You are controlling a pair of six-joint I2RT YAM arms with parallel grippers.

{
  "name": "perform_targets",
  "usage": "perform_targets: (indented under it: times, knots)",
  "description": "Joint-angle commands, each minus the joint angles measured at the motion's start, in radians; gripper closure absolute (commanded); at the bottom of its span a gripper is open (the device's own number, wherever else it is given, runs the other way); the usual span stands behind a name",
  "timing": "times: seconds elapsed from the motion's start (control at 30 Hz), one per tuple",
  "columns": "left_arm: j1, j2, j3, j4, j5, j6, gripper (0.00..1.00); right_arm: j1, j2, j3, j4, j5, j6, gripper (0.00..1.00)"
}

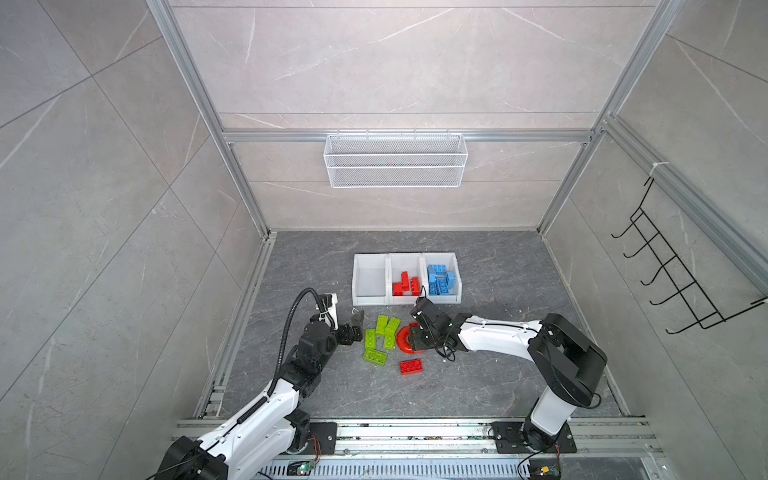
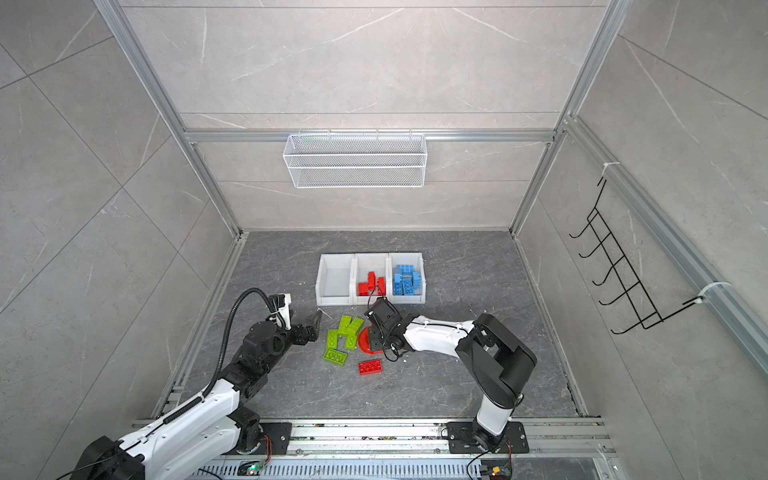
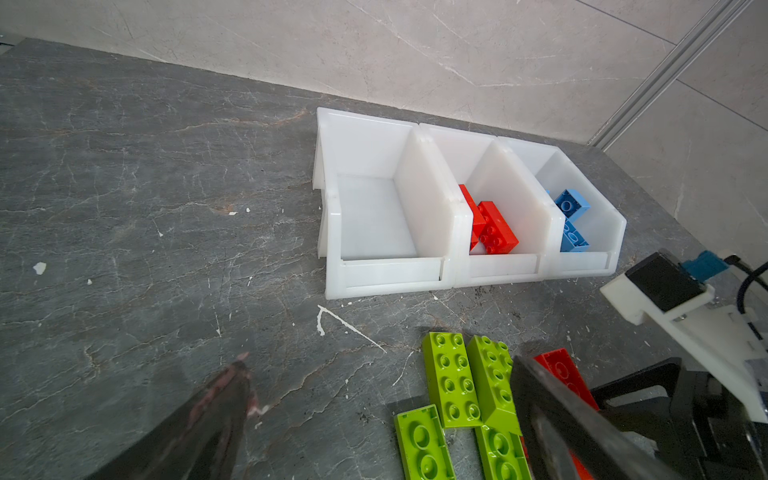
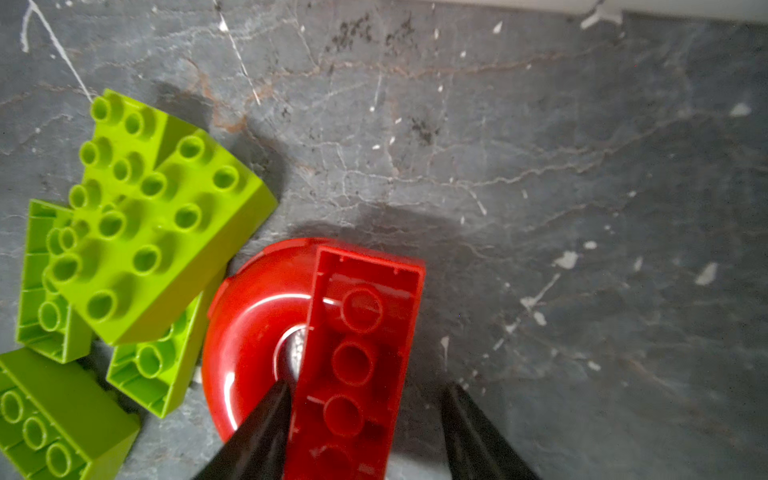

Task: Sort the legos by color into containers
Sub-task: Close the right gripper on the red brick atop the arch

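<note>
My right claw (image 4: 368,385) straddles the upturned red brick (image 4: 361,332), one finger (image 4: 266,428) touching it, the other apart; my left claw (image 3: 380,361) gapes wide.

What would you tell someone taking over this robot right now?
Left gripper: open, empty, beside the lime-green plastic bricks.
Right gripper: open jaws straddling an upside-down red plastic brick against a red curved piece; not gripped yet.
Done: red bricks in the middle white plastic bin, blue bricks in the right bin.
To do: those two reds, a studs-up red brick nearby, all greens; the left bin is empty.
</note>
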Motion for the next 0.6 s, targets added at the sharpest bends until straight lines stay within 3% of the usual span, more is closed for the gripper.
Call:
perform_targets:
  times: [0.0,0.57]
  knots:
    - [0.006,-0.004,0.018,0.022,-0.012,0.004,0.00,0.007,0.023,0.021,-0.024,0.032,-0.001,0.41]
    - [0.006,0.016,0.026,0.027,0.010,-0.003,0.00,0.006,0.024,0.030,-0.040,0.056,0.002,0.58]
